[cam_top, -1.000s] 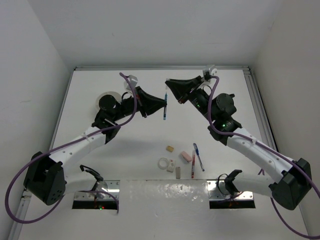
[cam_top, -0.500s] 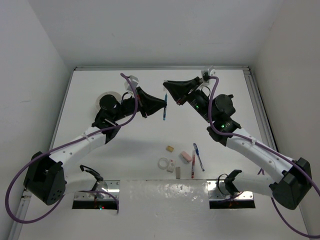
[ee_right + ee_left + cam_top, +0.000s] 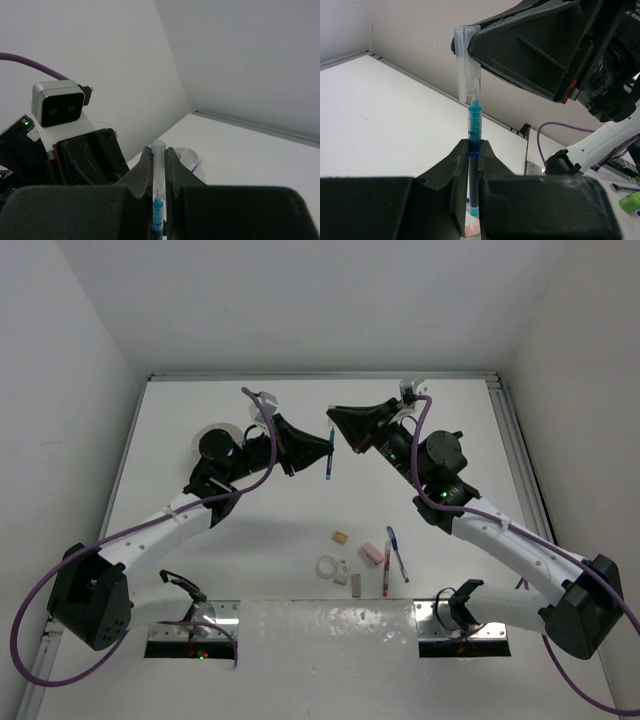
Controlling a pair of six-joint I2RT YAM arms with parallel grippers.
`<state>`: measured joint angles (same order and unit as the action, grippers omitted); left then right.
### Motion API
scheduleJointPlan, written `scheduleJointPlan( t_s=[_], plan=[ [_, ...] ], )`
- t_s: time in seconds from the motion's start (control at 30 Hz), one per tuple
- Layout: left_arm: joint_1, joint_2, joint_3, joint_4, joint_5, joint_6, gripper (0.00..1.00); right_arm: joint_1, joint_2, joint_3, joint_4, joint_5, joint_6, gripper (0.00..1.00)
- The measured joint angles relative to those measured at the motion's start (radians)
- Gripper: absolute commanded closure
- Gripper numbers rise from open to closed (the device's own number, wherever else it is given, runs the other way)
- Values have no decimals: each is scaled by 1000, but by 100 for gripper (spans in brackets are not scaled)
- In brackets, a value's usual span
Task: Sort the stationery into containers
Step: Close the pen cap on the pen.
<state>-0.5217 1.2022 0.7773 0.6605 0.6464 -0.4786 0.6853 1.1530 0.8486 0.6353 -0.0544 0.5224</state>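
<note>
The left end effector (image 3: 474, 152) is clamped on the blue pen (image 3: 474, 125), in the air above the surface's far middle; the right end effector (image 3: 159, 157) pinches its clear cap (image 3: 466, 60). Capping probably needs both axes aligned and a straight push, no sideways twist

Above the table (image 3: 270, 540) the pen (image 3: 329, 456) hangs centrally; erasers (image 3: 372, 553) lie nearer, tub (image 3: 184, 152) far left.

The right gripper (image 3: 334, 420) stands nose to nose with the left gripper (image 3: 329, 453), blocking straight ahead; room lies open beside and beneath both, above the table (image 3: 290, 515).
</note>
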Motion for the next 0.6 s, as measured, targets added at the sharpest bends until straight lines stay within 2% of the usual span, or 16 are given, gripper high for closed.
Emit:
scheduleJointPlan(
  t_s=[0.6],
  plan=[
    [1,0,1,-16,-16,0,100,6,-11,-25,-17,3,0,100]
  ],
)
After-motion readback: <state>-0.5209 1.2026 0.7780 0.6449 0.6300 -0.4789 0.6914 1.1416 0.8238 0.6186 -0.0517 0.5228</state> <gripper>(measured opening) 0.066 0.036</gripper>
